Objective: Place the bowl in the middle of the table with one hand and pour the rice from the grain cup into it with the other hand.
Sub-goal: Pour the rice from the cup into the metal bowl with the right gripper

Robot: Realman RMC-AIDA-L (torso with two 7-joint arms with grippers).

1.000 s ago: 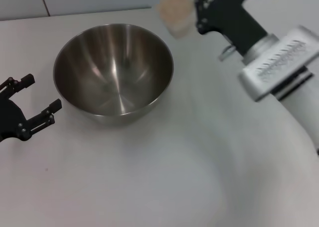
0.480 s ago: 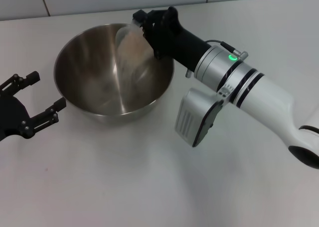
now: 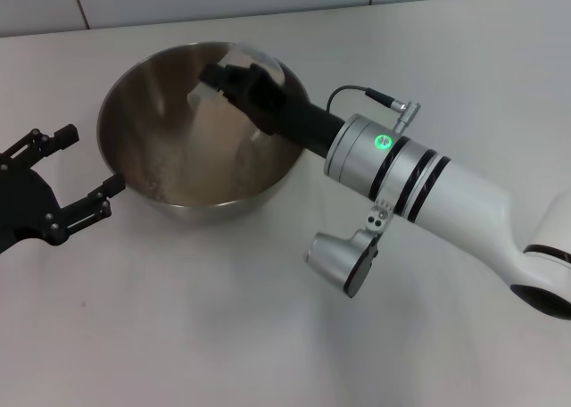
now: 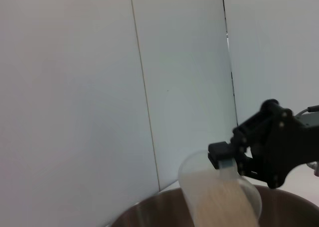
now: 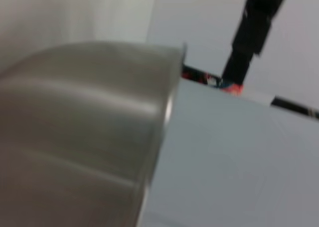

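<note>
Now grain cup (image 3: 223, 78) in right gripper (image 3: 234, 81).

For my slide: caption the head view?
Right gripper tips grain cup, pouring rice into bowl; left gripper open beside.

Lab: bare white table (image 3: 268, 336), panelled wall (image 4: 99, 87)

Bright, even overhead light falls on the white table (image 3: 223, 336), leaving only soft shadows under the bowl (image 3: 134, 170) and the right arm (image 3: 428, 197). The bowl's inside shows dull sheen, no harsh glare. The right wrist view is heavily blurred, the bowl's wall (image 5: 75, 137) smeared close up.
</note>
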